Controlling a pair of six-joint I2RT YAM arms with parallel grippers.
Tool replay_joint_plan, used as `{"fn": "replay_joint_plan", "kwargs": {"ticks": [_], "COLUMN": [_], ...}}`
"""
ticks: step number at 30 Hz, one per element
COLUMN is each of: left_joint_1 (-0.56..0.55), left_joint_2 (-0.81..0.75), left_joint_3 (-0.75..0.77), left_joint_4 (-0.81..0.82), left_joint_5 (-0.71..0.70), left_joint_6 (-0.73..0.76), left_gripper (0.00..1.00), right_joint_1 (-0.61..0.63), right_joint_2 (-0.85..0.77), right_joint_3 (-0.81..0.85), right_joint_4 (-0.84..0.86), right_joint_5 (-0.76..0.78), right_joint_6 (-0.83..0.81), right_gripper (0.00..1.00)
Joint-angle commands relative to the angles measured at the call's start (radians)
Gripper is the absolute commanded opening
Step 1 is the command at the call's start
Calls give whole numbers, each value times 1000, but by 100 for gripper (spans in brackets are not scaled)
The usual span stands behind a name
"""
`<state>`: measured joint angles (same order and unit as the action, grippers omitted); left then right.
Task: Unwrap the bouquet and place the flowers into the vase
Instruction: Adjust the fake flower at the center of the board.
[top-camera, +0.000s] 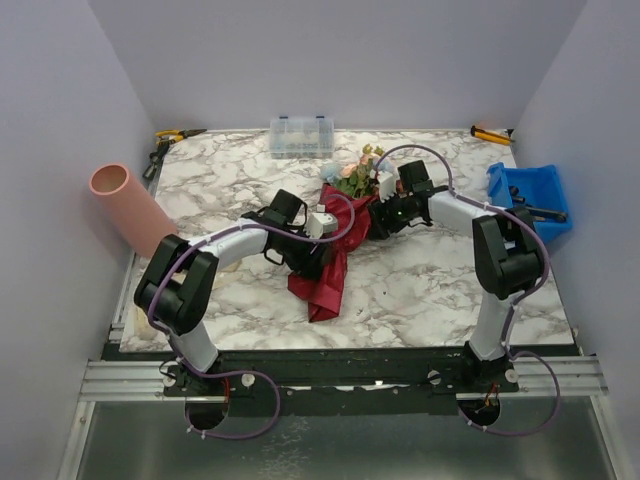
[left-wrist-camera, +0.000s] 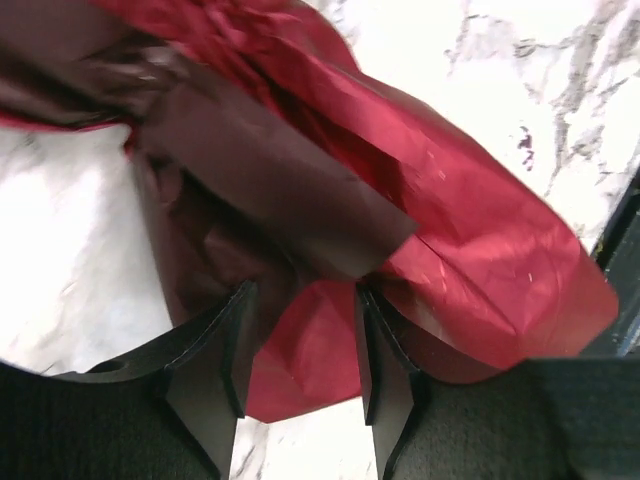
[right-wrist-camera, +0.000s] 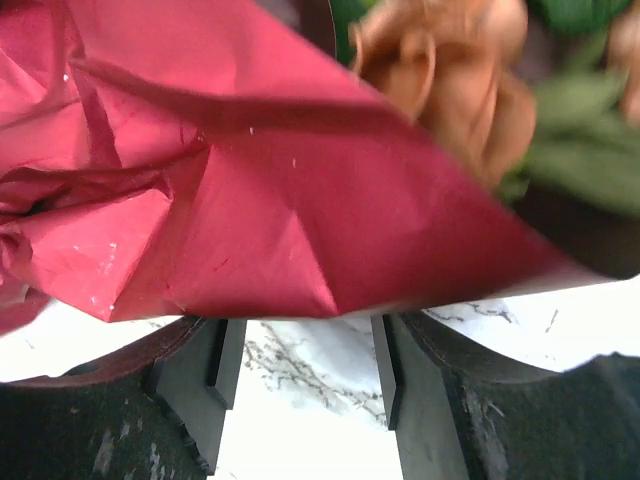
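Marble-patterned tabletop between pale walls carries everything. Your left jaws stand apart, and a fold of the dark maroon sheet lies between the 2 black fingers; the wrist view does not show whether they press on it. Your right jaws also stand apart, with bare marble showing in the gap and the sheet's edge just beyond the fingertips. Past that edge you see a brownish orange bloom and blurred green leaves.

From above, the bouquet lies mid-tabletop between your 2 arms. Its flowers point toward the far edge and the sheet trails toward the near edge. The vase stands upright at the left edge by the wall, well apart from the bouquet. A blue bin sits at the right edge, and a clear plastic box near the far edge.
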<state>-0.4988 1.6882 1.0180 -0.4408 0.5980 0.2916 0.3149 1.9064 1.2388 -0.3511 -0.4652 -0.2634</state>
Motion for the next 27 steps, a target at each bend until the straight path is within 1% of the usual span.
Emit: {"fn": "replay_joint_plan", "kwargs": {"ticks": [1, 4, 6, 7, 11, 14, 16, 20, 23, 25, 27], "left_joint_1": [-35, -26, 4, 31, 141, 175, 191, 203, 203, 213, 227], "left_joint_2": [42, 18, -27, -51, -155, -212, -232, -235, -210, -193, -190], "left_joint_3": [12, 20, 18, 15, 3, 0, -1, -4, 16, 66, 100], "left_joint_4": [54, 43, 30, 28, 28, 26, 23, 25, 24, -10, -51], "left_joint_5": [104, 79, 64, 65, 68, 4, -14, -19, -20, -34, -25], "left_joint_6": [-42, -55, -47, -50, -36, -14, -17, -29, -39, -74, -98], "left_gripper": [50, 56, 62, 65, 70, 75, 77, 80, 82, 84, 88], "right_joint_1": [1, -6, -16, -22, -36, -46, -55, -98, -106, -125, -151], "right_joint_2": [60, 49, 2, -40, -231, -349, -391, -424, -389, -359, -335], "right_joint_3": [38, 52, 52, 49, -18, -91, -113, -163, -176, -168, -145], "right_joint_4": [26, -18, -64, -81, -79, -39, -38, 12, 10, 4, -11], "right_joint_5": [5, -10, -54, -68, -74, -88, -95, -171, -175, -181, -235], "right_joint_6": [-29, -48, -60, -62, -50, -32, -20, 3, -28, -19, 3], "right_gripper": [60, 61, 64, 65, 71, 75, 76, 79, 80, 80, 80]}}
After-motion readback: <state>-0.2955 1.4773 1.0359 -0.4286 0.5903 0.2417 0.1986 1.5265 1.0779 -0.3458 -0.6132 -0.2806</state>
